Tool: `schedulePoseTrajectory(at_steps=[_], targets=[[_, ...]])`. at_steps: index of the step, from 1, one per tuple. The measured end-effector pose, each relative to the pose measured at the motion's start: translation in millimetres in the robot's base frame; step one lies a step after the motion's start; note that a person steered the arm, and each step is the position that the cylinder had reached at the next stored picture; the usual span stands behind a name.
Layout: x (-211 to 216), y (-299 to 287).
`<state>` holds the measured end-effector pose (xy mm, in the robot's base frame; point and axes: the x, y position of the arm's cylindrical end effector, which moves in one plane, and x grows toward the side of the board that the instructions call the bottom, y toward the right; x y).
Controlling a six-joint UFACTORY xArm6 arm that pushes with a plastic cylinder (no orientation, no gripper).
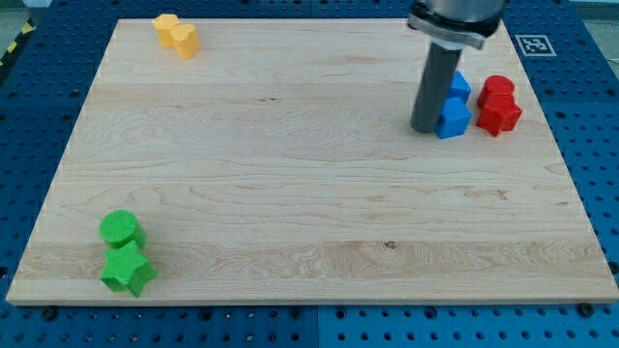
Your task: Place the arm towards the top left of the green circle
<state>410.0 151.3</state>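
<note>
The green circle (121,230) lies near the board's bottom left corner. A green star (128,270) sits just below it, touching it. My tip (427,129) rests on the board at the upper right, far from the green circle. It stands right beside the left face of a blue block (454,117).
A second blue block (459,85) sits just above the first one. Two red blocks (499,104) stand to the right of the blue ones. Two yellow blocks (176,35) lie at the top left. The wooden board (290,174) lies on a blue perforated table.
</note>
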Motion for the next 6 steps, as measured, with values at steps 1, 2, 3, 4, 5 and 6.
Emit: schedulePoseTrajectory(at_steps=[1,2,3,4,5,6], targets=[[0,19],[0,1],[0,-67],[0,-158],[4,-269],[18,-372]])
